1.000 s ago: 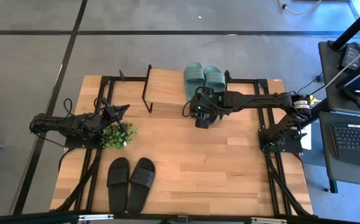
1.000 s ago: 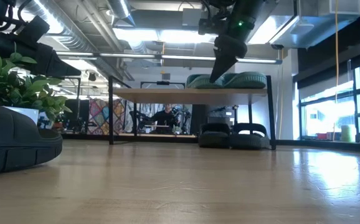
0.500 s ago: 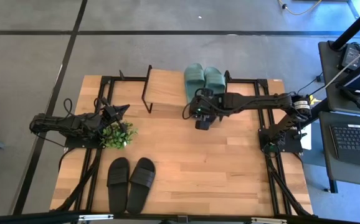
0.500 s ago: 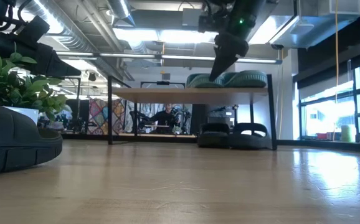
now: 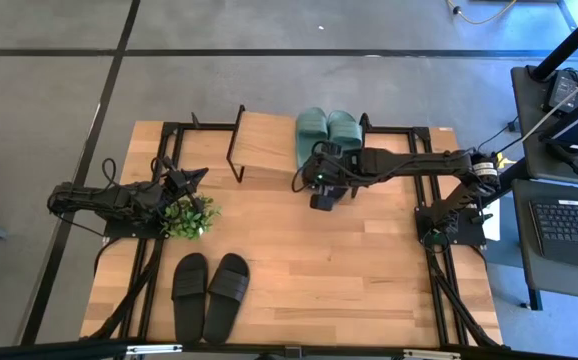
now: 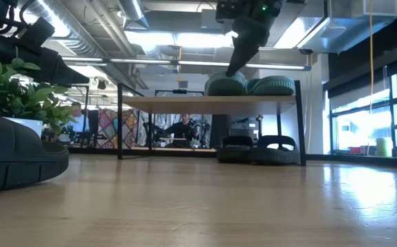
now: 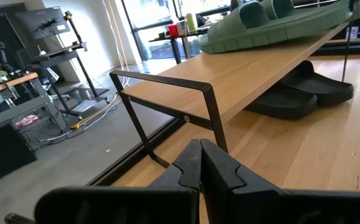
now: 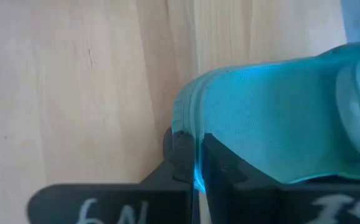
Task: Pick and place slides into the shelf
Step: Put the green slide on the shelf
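Two green slides [image 5: 327, 127] sat on the shelf [image 5: 269, 145]; right gripper [image 5: 321, 186] pinched one's edge, apparently adjusting it; left gripper [image 7: 200, 163] rested closed.

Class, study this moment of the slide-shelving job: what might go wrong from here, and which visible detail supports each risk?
1. The right gripper pinches only the thin heel edge of a green slide on the shelf; it may slip free.
2. That heel sits at the plank's front edge, so a pull may drag the slide off.
3. Its partner lies close alongside and may get nudged.
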Tool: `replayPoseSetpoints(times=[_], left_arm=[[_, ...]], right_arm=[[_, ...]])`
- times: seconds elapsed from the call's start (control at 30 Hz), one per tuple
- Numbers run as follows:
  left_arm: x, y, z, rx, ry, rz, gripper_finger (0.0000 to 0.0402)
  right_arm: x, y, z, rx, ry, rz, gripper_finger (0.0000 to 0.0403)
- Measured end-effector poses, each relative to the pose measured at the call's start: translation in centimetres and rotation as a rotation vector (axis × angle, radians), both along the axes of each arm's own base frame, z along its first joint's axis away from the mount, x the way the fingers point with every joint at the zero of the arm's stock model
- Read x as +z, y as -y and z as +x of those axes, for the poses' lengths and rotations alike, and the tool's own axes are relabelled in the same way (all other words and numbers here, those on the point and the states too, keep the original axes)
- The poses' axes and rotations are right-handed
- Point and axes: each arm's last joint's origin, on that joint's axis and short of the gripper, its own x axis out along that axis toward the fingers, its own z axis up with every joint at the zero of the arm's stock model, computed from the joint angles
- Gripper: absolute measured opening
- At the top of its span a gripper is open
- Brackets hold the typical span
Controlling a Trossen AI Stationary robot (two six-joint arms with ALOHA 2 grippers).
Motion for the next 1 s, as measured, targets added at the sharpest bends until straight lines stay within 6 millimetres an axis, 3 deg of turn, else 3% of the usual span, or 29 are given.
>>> replayPoseSetpoints(times=[0.23,0.5,1.0], left_arm=[[0.0,0.0,0.0,0.0,0.0,0.0,0.0],[0.0,0.0,0.0,0.0,0.001,-0.001,0.0],[0.0,0.0,0.0,0.0,0.001,-0.001,0.0]], right_arm=[[-0.1,-0.8,-0.1,-0.002,-0.012,0.012,0.0016],[-0.1,-0.8,-0.1,-0.032,0.01,0.046,0.007],[0.5,-1.1,-0.4,-0.009,0.016,0.036,0.012]])
